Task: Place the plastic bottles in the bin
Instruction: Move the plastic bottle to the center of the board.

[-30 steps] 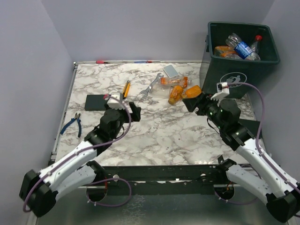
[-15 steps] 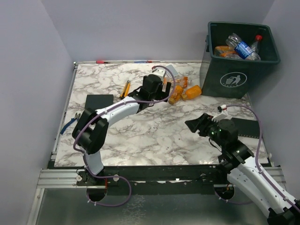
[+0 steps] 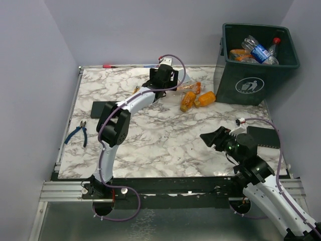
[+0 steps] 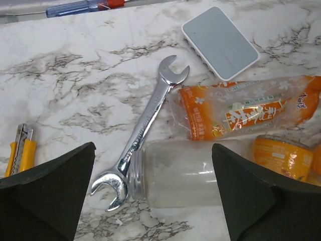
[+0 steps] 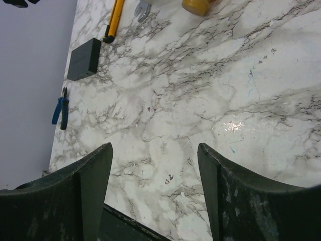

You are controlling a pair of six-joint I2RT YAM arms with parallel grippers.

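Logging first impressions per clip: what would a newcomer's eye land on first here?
The open left tool, reaching far across, sits over a clear bottle beside a silver wrench. Next comes the dark green bin at far right, bottles already inside, with orange bottles lying just left of it.

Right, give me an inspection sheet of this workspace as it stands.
Surface: marble table, no spill seen.
Job's things: bin at far right holds several bottles; on the table lie a clear bottle, a labelled bottle and two orange bottles.
Clutter: wrench by the clear bottle's mouth; white box; utility knife; screwdriver; pliers; black box.
Grippers: left gripper open above the clear bottle; right gripper open, empty, over bare table.
Cables: purple cables loop along both arms.
Surroundings: plain grey walls; nothing else seen.
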